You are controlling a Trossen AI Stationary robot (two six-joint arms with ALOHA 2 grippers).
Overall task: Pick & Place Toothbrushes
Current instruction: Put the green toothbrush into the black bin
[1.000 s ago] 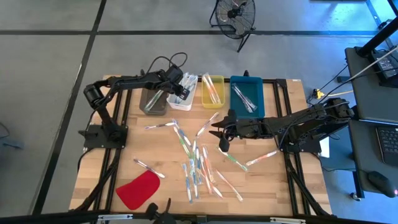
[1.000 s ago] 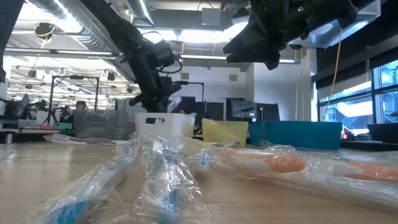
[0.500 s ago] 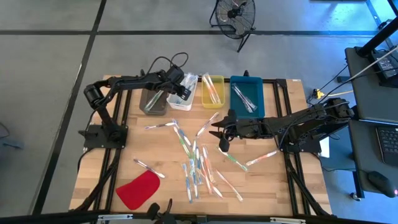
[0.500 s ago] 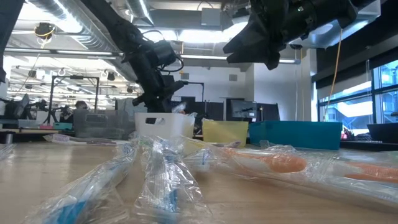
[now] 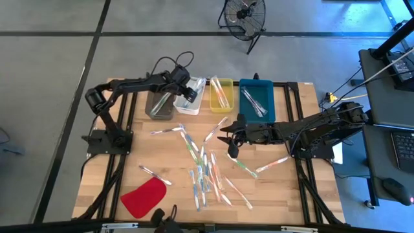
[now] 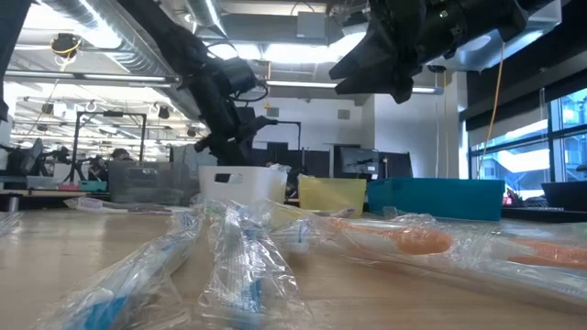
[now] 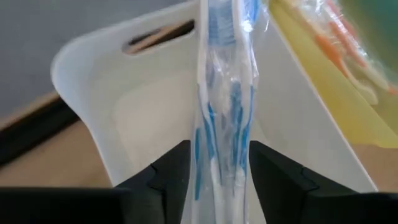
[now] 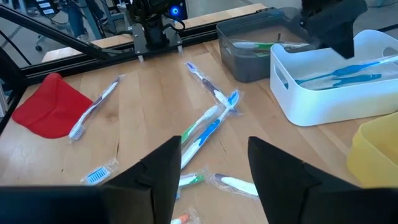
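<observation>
The sorting stood well short of half done, as far as the bins showed. Four small plastic bins sat in a row along the far edge of the wooden table (image 5: pixel 162 162): a grey one (image 5: pixel 158 105), a white rectangular bin (image 5: pixel 189 99) beside it, then a yellow one (image 5: pixel 221 94) and a teal one (image 5: pixel 256 98). Each held only a few wrapped toothbrushes; the white bin had blue-handled ones (image 8: pixel 339 73) lying in it.

The left gripper (image 5: pixel 183 87) hung over the white bin. Its fingers (image 7: pixel 165 174) stood apart on either side of a clear-wrapped blue toothbrush (image 7: pixel 224 124) that pointed down into the bin. They looked to be letting it go, though whether the pads had fully parted from the wrapper could not be made out.

The right gripper (image 5: pixel 231 138) hovered on the near side of the white bin, over the middle of the table, with its fingers (image 8: pixel 163 163) spread and nothing between them.

By far the larger share remained: a loose scatter of thin wrapped toothbrushes with blue, green, pink and orange parts (image 5: pixel 204 169) lay on the table nearer the front than the white bin, and a flat red piece (image 5: pixel 143 196) sat towards the near left corner.

The count in each bin was hard to tell. From table height the wrapped toothbrushes in front blurred together and the bins' insides were hidden.
</observation>
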